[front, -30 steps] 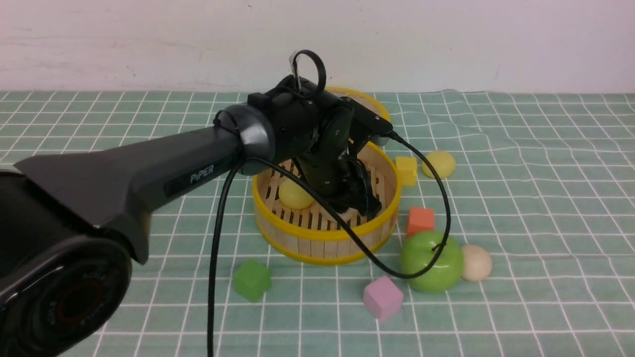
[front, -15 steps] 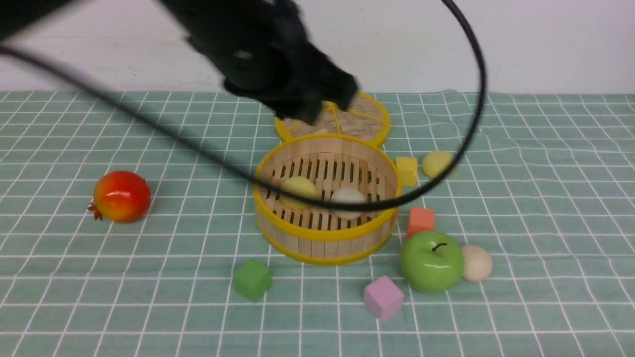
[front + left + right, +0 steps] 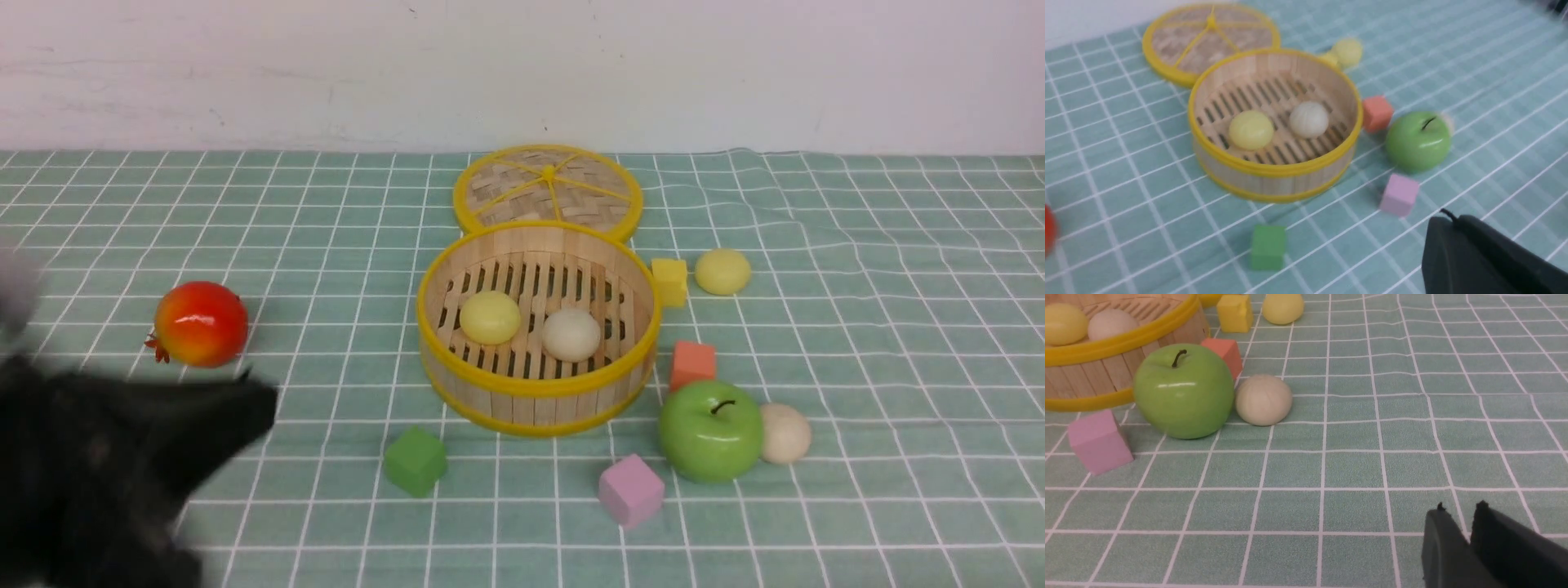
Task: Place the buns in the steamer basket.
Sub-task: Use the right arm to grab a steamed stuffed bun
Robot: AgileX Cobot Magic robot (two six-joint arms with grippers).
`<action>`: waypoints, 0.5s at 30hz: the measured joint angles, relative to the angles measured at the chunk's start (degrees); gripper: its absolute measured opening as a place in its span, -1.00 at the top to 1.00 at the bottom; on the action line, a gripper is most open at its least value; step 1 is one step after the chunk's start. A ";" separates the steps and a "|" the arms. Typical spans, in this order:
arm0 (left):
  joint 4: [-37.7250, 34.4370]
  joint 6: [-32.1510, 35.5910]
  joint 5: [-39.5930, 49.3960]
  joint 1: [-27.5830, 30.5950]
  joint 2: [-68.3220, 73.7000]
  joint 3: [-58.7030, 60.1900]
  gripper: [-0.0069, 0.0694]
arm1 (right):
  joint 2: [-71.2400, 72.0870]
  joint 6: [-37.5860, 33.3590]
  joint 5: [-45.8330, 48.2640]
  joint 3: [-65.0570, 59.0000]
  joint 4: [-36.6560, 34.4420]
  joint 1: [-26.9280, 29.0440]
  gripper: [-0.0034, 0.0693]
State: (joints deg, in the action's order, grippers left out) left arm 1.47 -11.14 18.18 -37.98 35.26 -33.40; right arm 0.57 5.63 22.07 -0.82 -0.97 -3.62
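The steamer basket (image 3: 535, 390) stands mid-table and holds a pale yellow bun (image 3: 490, 317) and a cream-white bun (image 3: 571, 334). A second pale yellow bun (image 3: 722, 271) lies on the cloth to the basket's far right. A second cream-white bun (image 3: 785, 433) touches the right side of the green apple (image 3: 710, 430). My left arm (image 3: 122, 474) is a dark blur at the near left. Its gripper (image 3: 1449, 222) is shut and empty, well clear of the basket (image 3: 1274, 169). My right gripper (image 3: 1461, 508) is part open and empty, low over the cloth, near-right of the cream-white bun (image 3: 1263, 400).
The flat woven lid (image 3: 547, 184) lies behind the basket. A red fruit (image 3: 200, 323) sits at the left. A yellow cube (image 3: 669, 280), an orange cube (image 3: 692, 363), a pink cube (image 3: 629, 490) and a green cube (image 3: 415, 461) lie around the basket.
My left arm rose out of the basket and swung back to the near left. The cream-white bun that lay under its gripper now lies free in the basket.
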 joint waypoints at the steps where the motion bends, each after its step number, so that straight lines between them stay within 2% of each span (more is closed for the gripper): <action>1: -0.84 -1.75 -5.42 0.00 -4.28 6.03 0.86 | 0.00 0.00 0.00 0.00 0.00 0.00 0.59; 6: -1.47 -3.79 -14.08 0.00 -10.69 16.27 0.86 | 0.00 0.67 -1.88 -0.26 0.12 0.00 0.59; 8: -1.47 -4.05 -14.66 0.00 -10.96 18.08 0.86 | 0.00 3.12 -4.13 -0.56 -2.82 0.00 0.59; 13: -1.47 -4.21 -12.78 0.00 -11.14 19.74 0.86 | 0.00 11.82 -14.96 -0.62 -15.29 0.00 0.57; 15: -1.47 -4.21 -11.90 0.00 -11.14 19.74 0.86 | 0.00 12.53 -17.01 -0.62 -16.91 0.00 0.56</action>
State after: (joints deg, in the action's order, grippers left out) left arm 0.00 -15.36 6.27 -37.98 24.12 -13.66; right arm 0.57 18.16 5.06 -1.43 -17.89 -3.62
